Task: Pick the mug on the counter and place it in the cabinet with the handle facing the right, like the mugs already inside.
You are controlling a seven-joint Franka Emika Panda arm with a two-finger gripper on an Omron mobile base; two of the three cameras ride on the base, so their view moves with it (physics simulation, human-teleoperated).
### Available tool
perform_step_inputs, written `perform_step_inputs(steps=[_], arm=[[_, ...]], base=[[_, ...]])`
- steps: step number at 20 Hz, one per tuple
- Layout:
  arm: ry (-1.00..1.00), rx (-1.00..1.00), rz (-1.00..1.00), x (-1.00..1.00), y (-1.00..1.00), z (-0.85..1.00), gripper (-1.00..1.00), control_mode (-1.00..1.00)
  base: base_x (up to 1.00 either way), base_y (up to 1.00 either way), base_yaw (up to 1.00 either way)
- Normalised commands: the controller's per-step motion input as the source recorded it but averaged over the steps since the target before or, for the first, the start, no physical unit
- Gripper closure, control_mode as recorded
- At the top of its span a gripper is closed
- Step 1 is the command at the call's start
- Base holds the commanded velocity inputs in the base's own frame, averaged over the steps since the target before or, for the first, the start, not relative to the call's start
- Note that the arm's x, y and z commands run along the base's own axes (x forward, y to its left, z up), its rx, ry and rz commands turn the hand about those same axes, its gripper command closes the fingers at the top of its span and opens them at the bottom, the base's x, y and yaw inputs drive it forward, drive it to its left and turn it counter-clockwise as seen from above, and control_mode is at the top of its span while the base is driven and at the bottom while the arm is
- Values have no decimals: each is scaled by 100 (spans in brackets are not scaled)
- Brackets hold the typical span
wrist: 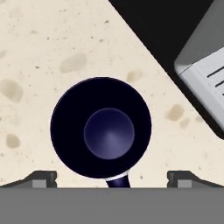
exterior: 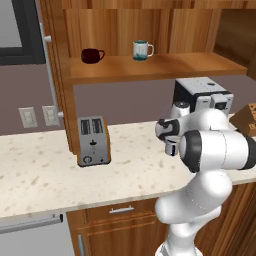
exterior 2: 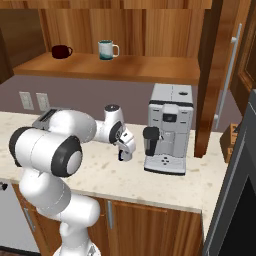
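Gripper (wrist: 112, 179) spread wide, empty, above mug (wrist: 101, 127) at frame centre. Mug prob. light, rigid, glazed-slick, breakable; pinch across rim, clear of handle (wrist: 118, 180) at bottom.

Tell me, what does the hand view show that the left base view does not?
Hand view: the mug from above, its handle pointing between the tips of the open gripper. Left base view: the cabinet shelf with a maroon mug and a teal-rimmed mug, and the toaster. Both: the counter and the coffee machine.
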Motion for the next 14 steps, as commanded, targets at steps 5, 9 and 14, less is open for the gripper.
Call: perform_step_inputs(steps=[5,9,14], arm=[[1,0,0,0,-1,-34,-100,-100],[0,0,0,8,-7,-28,-100,-100],[0,0,0,25,-19,-23,-100,-100]], base=[[0,0,0],[0,0,0],[0,0,0]])
